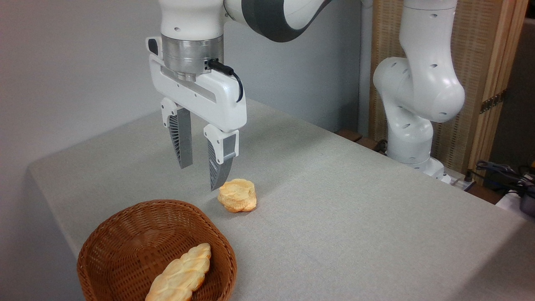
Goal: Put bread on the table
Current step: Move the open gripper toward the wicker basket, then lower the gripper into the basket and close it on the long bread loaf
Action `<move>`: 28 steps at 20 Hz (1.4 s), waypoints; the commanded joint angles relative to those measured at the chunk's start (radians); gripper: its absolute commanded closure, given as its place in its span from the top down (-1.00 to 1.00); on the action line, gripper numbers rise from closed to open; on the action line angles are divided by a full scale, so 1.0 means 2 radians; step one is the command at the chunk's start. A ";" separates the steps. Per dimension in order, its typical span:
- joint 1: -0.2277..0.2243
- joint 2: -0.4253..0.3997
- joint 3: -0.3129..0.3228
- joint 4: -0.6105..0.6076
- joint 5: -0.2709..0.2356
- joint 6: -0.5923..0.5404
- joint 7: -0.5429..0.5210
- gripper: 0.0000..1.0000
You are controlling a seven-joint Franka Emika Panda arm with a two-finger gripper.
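**Braided loaf in the basket, gripper hanging apart above the table**

The bread (180, 275) is a long, flat loaf, golden-tan with paler cream patches, its top worked into braided, leaf-like ridges and its edges scalloped. It lies inside the round brown wicker basket (125, 238) at the lower left, slanted so that one end points toward 1 o'clock and the other toward 7 o'clock, resting against the basket's near right wall; its lower end runs out of the picture.

The gripper (202, 175) hangs from the white arm (418, 83), fingers pointing down, spread with a clear gap between them and nothing held. Its tips are above the table (355, 200), not touching the grey cloth. From the gripper, the bread lies toward 6 o'clock, well apart and lower in the picture, with the basket's far rim between them.

A small, thick round bun (237, 195) sits on the table just beside the right fingertip, toward 4 o'clock from the gripper and outside the basket.
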 commanded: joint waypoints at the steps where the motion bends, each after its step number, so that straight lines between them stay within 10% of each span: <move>1: -0.004 0.000 0.000 0.009 -0.008 -0.027 -0.005 1.00; 28: 0.017 0.100 0.039 0.004 -0.017 0.128 -0.029 1.00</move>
